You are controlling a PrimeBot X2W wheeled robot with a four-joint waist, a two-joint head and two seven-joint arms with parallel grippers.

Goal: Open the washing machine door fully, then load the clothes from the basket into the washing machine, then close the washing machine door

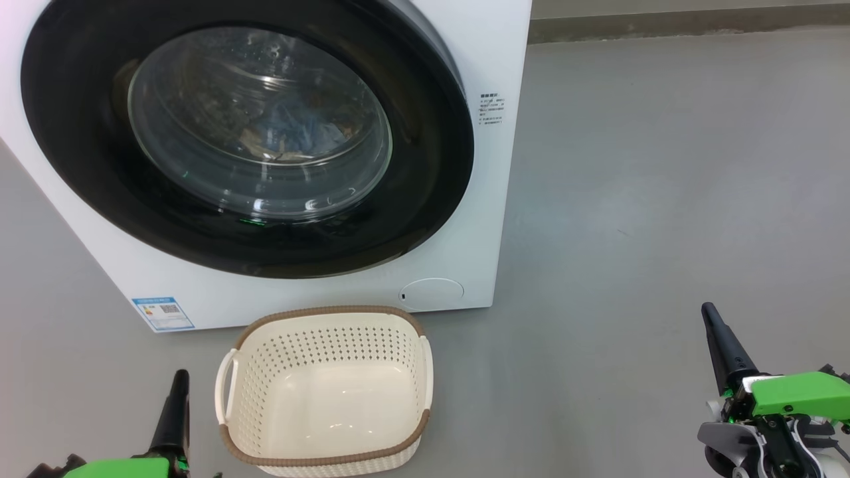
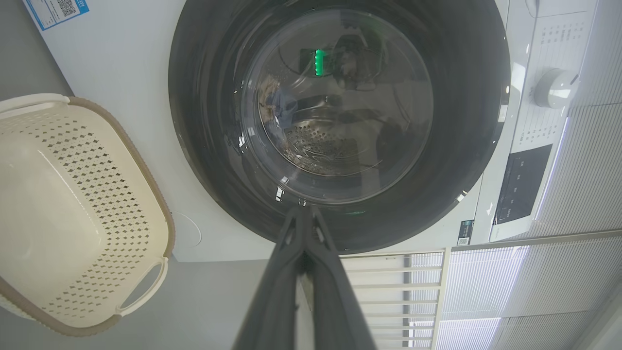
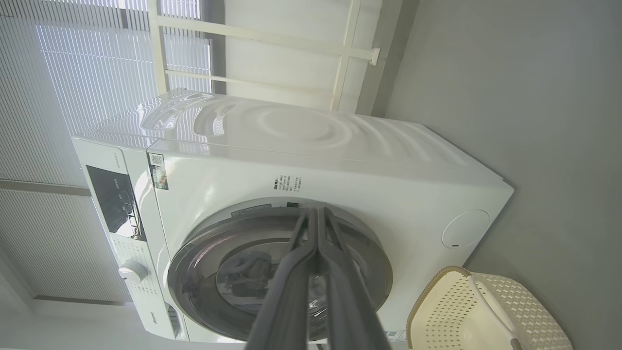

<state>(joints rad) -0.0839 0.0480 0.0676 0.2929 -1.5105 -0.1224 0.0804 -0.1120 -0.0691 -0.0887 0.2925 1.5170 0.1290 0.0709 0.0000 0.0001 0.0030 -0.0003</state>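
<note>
Head view crops the big white front-loading washing machine [image 1: 478, 252] at top and left; light blue clothes [image 1: 292, 129] behind the glossy black-rimmed round glass door [image 1: 425, 166] are dimmed by reflections, print indistinct; blue label sticker [image 1: 163, 313] text too small to read; cream-white perforated plastic basket [image 2: 87, 204] cut off in both wrist views.

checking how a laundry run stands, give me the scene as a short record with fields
door: washing machine door shut
laundry: clothes inside the washing machine, seen through the glass
container: basket empty, on the floor before the machine
left arm: left gripper shut, empty, beside the basket
right arm: right gripper shut, empty, above the floor
</note>
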